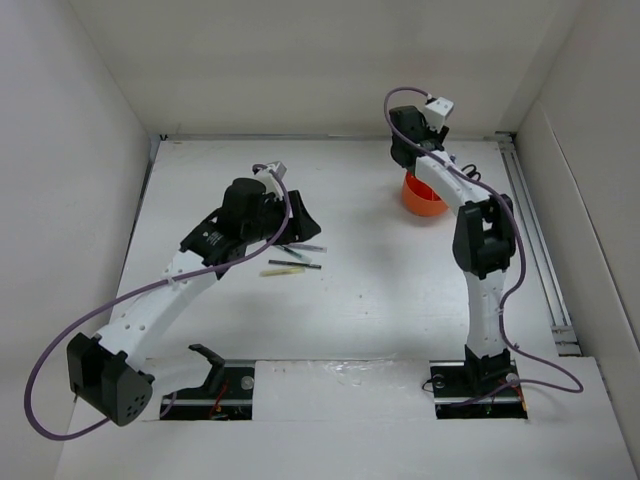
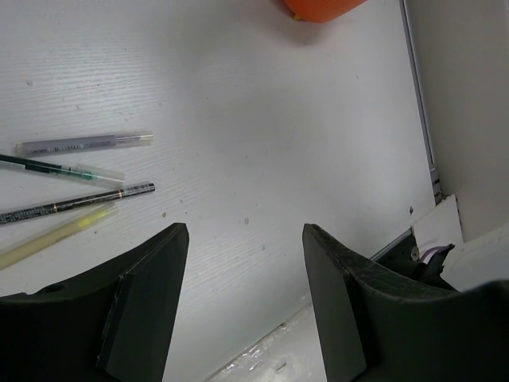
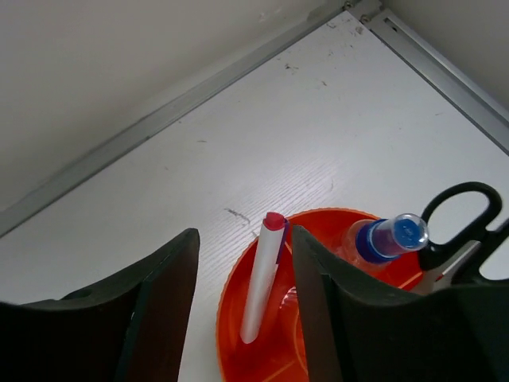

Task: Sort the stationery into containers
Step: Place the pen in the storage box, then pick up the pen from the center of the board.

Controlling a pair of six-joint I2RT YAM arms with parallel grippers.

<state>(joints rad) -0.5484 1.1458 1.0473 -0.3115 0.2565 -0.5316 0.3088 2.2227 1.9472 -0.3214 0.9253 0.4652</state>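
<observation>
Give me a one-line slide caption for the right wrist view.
Right hand open over the orange organiser cup, which holds a red-tipped white pen, a blue-capped item and black-handled scissors.

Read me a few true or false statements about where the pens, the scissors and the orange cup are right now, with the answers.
1. The scissors sit in the orange cup. True.
2. The left gripper is shut on a pen. False: it is open and holds nothing.
3. Near the left gripper, four pens lie on the table. True.
4. The white pen with the red tip lies flat on the table. False: it stands in the orange cup.
5. The right gripper is over the pens on the table. False: it is open above the orange cup.
</observation>
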